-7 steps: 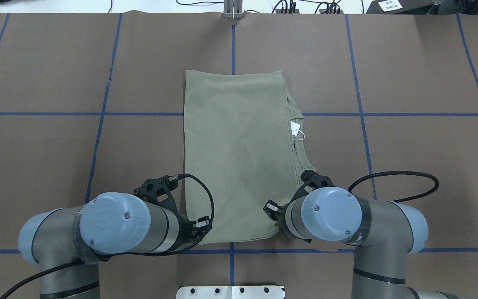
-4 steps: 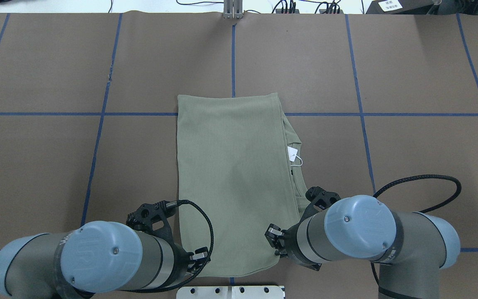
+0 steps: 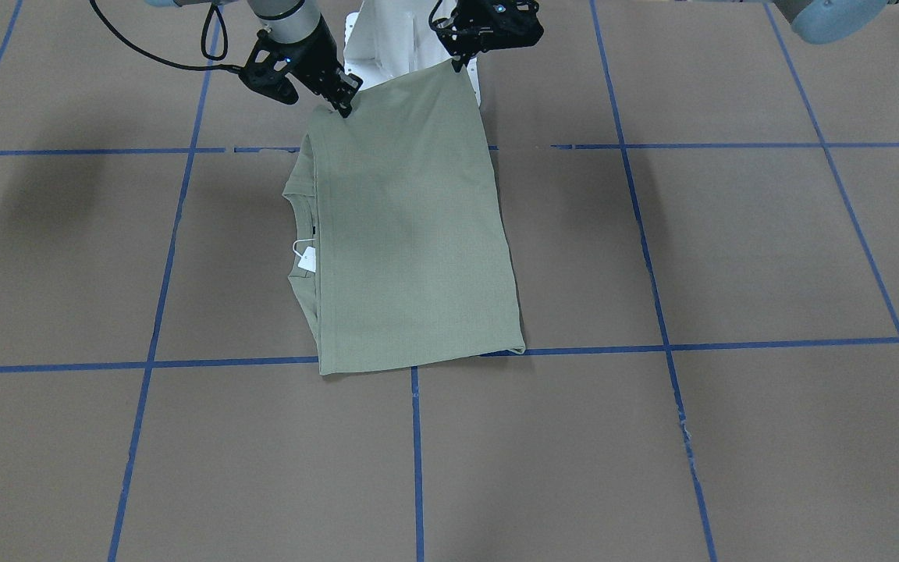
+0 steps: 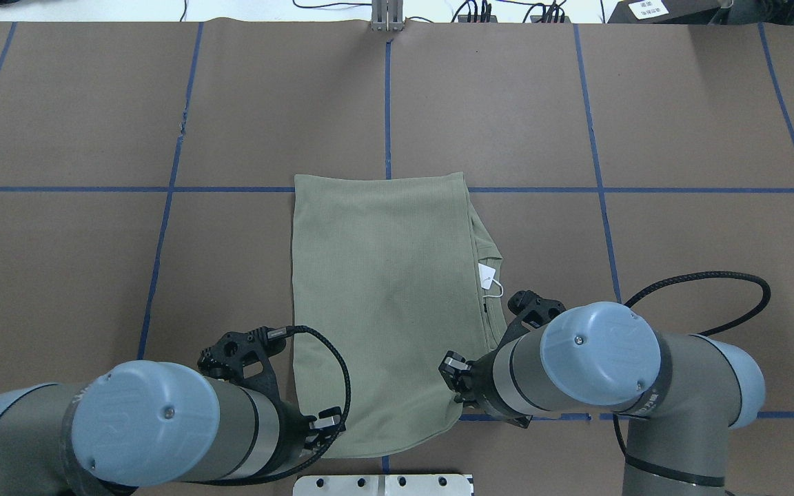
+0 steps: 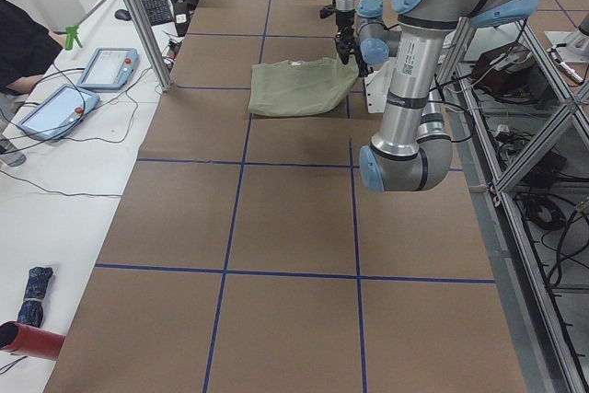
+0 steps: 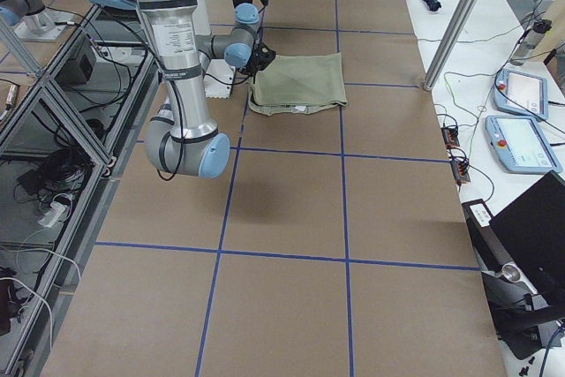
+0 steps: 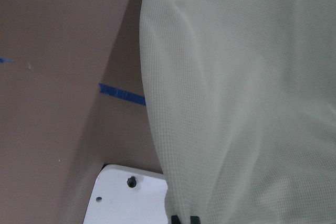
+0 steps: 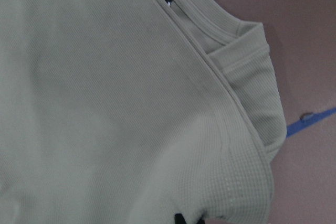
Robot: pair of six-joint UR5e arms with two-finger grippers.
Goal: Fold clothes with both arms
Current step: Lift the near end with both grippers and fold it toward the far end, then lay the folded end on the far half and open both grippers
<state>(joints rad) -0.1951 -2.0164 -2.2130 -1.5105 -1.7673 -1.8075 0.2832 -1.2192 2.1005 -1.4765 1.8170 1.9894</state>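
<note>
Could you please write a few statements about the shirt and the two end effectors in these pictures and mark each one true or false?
1. The left end effector and the right end effector each pinch a corner of the shirt on the robot's side. True.
2. The shirt is spread open with both sleeves stretched out sideways. False: it is folded into a narrow rectangle, and no sleeve sticks out.
3. A white hang tag shows at the neckline, on the robot's right side of the shirt. True.
4. The whole shirt hangs in the air, clear of the table. False: only the gripped edge is raised, and the rest lies on the table.
</note>
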